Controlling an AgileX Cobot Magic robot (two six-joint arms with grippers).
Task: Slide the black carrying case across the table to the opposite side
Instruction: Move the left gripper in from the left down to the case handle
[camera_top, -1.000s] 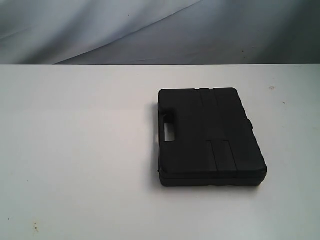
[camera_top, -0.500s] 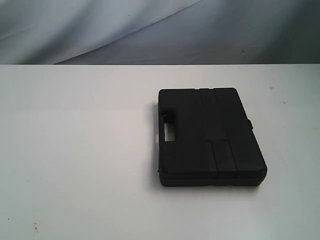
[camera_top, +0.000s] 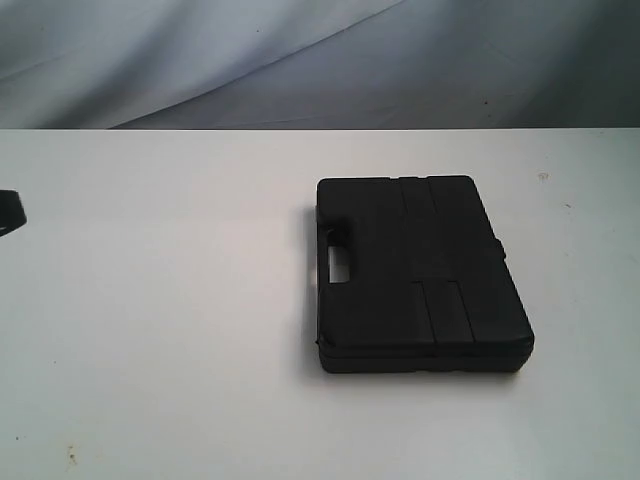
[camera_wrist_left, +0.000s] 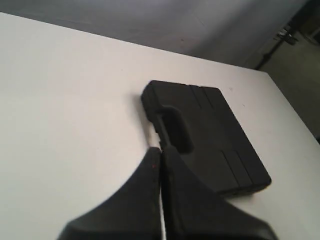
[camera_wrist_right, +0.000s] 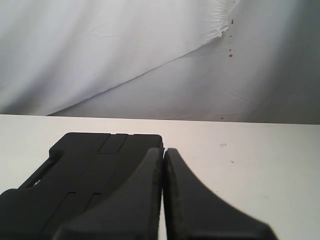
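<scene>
The black case (camera_top: 420, 275) lies flat on the white table (camera_top: 150, 300), right of the middle, with its handle cut-out (camera_top: 338, 262) facing left. A dark tip of my left arm (camera_top: 9, 212) pokes in at the left edge, well apart from the case. In the left wrist view my left gripper (camera_wrist_left: 161, 151) is shut and empty, its tips pointing toward the handle side of the case (camera_wrist_left: 210, 135). The right wrist view shows my right gripper (camera_wrist_right: 163, 152) shut and empty, with the case (camera_wrist_right: 95, 160) lying low beside it.
A grey-white cloth backdrop (camera_top: 300, 60) hangs behind the table's far edge (camera_top: 200, 130). Small specks (camera_top: 70, 455) mark the near left of the tabletop. Past the table's edge in the left wrist view stands dark gear (camera_wrist_left: 292, 35).
A dark tip of the left arm has come into the exterior view at the left edge. The case has not moved.
</scene>
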